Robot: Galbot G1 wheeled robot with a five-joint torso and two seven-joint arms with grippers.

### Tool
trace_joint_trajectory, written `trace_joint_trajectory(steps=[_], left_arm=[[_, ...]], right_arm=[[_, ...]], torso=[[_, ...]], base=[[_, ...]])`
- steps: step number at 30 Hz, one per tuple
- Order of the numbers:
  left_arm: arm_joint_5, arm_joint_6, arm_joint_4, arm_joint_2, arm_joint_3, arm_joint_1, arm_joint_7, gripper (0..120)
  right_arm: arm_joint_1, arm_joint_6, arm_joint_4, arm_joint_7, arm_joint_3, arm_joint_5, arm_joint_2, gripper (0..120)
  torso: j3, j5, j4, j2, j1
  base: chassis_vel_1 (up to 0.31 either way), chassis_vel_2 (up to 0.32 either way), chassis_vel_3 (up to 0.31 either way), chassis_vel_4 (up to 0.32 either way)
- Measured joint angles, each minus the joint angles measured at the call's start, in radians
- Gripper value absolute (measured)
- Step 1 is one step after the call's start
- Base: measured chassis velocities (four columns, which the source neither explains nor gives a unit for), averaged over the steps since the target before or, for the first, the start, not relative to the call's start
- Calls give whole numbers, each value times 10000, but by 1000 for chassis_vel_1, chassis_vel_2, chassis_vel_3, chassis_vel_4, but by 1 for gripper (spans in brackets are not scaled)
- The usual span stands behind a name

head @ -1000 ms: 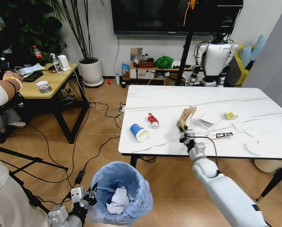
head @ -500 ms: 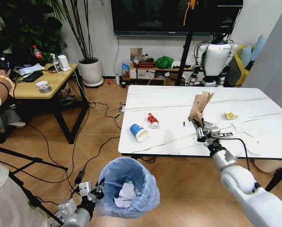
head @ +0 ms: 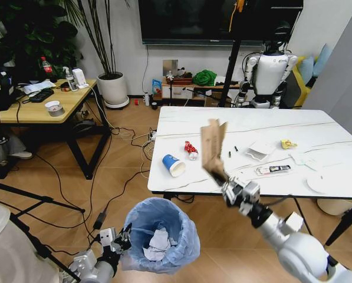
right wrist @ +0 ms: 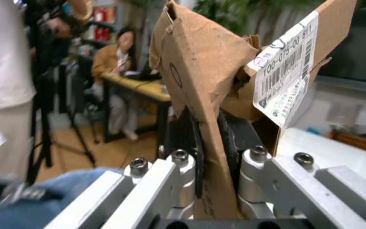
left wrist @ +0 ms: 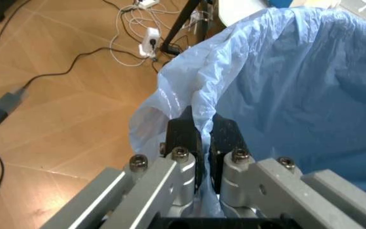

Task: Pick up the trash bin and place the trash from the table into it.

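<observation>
Showing the transfer step of the clearing task, this moment has the brown torn carton (head: 213,144) pinched at its lower end in the right gripper (head: 224,184), whose fingers are clamped on the cardboard, as the right wrist view confirms with the carton (right wrist: 234,90) standing up between them. The carton is held upright in the air just off the near edge of the table (head: 246,121), above and to the right of the trash bin (head: 161,234). The bin hangs low over the floor in front of the table's near left corner, its crinkled light-blue bag (left wrist: 285,81) gripped at the rim by the left gripper (left wrist: 202,138), whose fingers are closed on the plastic; white crumpled paper (head: 157,243) already lies inside. The rest of the trash lies on the table: a blue-and-white paper cup (head: 174,165) on its side near the left edge, a crushed red can (head: 191,150) just beyond it, white crumpled plastic (head: 259,150) and a flat white-and-black packet (head: 272,170) toward the middle, a yellow scrap (head: 288,144) farther right, and a white round disc (head: 323,183) at the near right edge. The step in hand is judged to be carrying the carton to the bin; the next move calls for bringing it over the open mouth before release, since the tall piece could catch the rim.
</observation>
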Motion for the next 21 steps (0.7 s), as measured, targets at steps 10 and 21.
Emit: trace_joint_trajectory(steps=[10,21], left_arm=[[-184,56,170,-70,161,-404,-65,0],[-445,77,221,250,786,-717,-159,0]], right_arm=[[280,270,-540,-1493,-503,-218,-115,6],[494,239,-752,-2098,-763,-391,-7,6]], torso=[[1,1,2,0,1],[1,3,-1,-1,2]], base=[[0,0,0,0],[0,0,0,0]])
